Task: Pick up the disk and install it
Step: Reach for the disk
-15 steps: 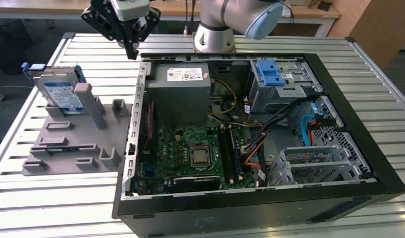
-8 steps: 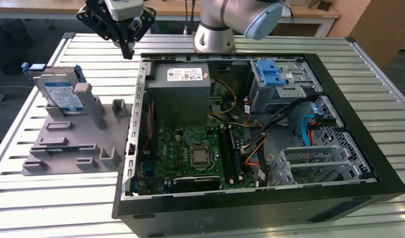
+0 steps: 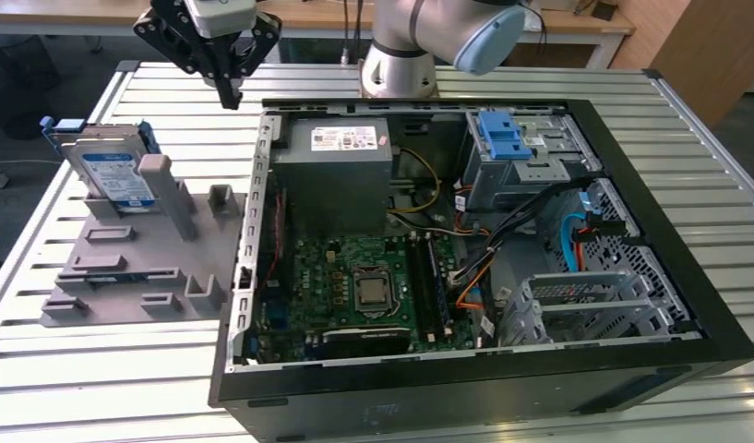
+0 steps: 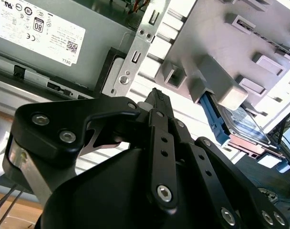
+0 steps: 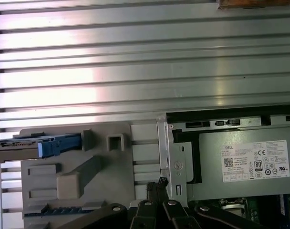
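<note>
Gripper (image 3: 233, 92) hangs empty over the table (image 3: 106, 388); the disk (image 3: 111, 172) stands on edge in the grey fixture (image 3: 118, 277).

The fixture's posts cover the disk's lower part in the exterior view. In the first wrist view it shows edge-on (image 5: 21, 144) and runs out of frame, and in the second wrist view a fixture block hides much of it (image 4: 243, 124). The arm (image 3: 413, 37) is cut off at the frame edge. The gripper points straight down, fingers pressed together with nothing between them. It sits above the slats between the fixture and the open case (image 3: 475, 383), near the case's corner and well apart from the disk, which lies toward the exterior view's left.
</note>
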